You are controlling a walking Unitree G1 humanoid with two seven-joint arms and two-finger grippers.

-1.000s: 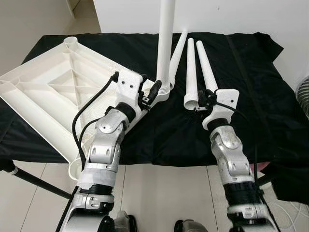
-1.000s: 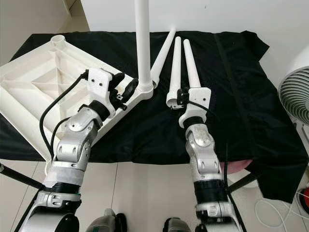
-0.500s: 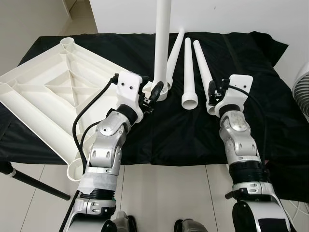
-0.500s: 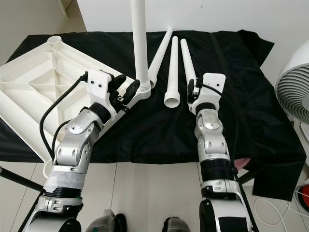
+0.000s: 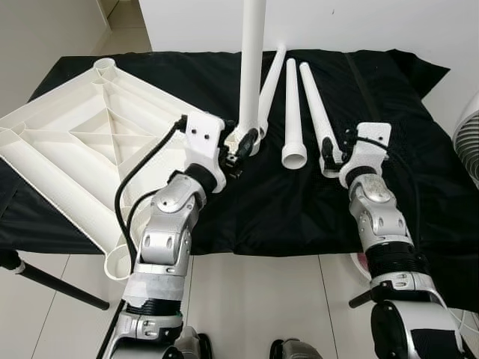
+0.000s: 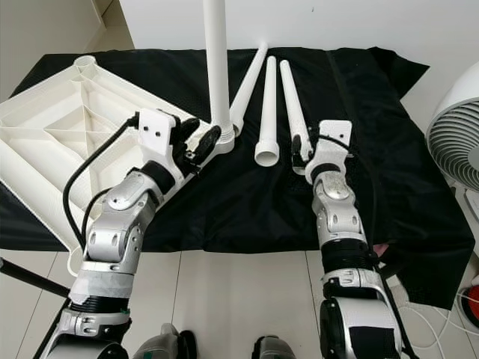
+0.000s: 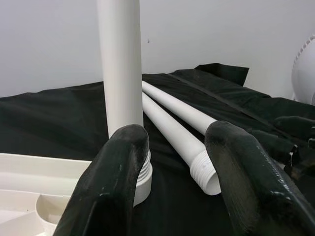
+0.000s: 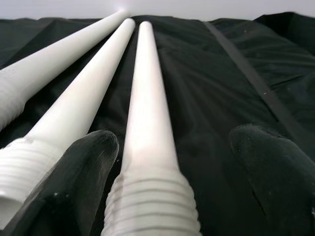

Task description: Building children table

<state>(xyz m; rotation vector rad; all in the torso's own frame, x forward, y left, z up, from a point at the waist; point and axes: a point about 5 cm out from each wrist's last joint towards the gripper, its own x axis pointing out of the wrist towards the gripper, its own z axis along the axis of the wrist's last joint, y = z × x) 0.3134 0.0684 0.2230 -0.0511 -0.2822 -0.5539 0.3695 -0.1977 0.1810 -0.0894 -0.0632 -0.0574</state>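
left arm: bent at the elbow, reaching forward and inward, a black cable looping beside the forearm
left claw (image 5: 241, 143): fingers (image 7: 115, 162) spread apart, tips pointing forward and to the right
right arm: stretched almost straight forward, wrist tilted slightly inward
right claw (image 5: 327, 152): fingers (image 8: 81, 162) spread wide, held low, pointing forward

A white plastic tabletop (image 5: 67, 157) lies upside down on the left, its ribbed underside up. One white leg (image 5: 251, 67) stands upright, screwed into its right corner socket. Three more tapered white legs (image 5: 292, 105) lie side by side just right of it, threaded ends toward the robot
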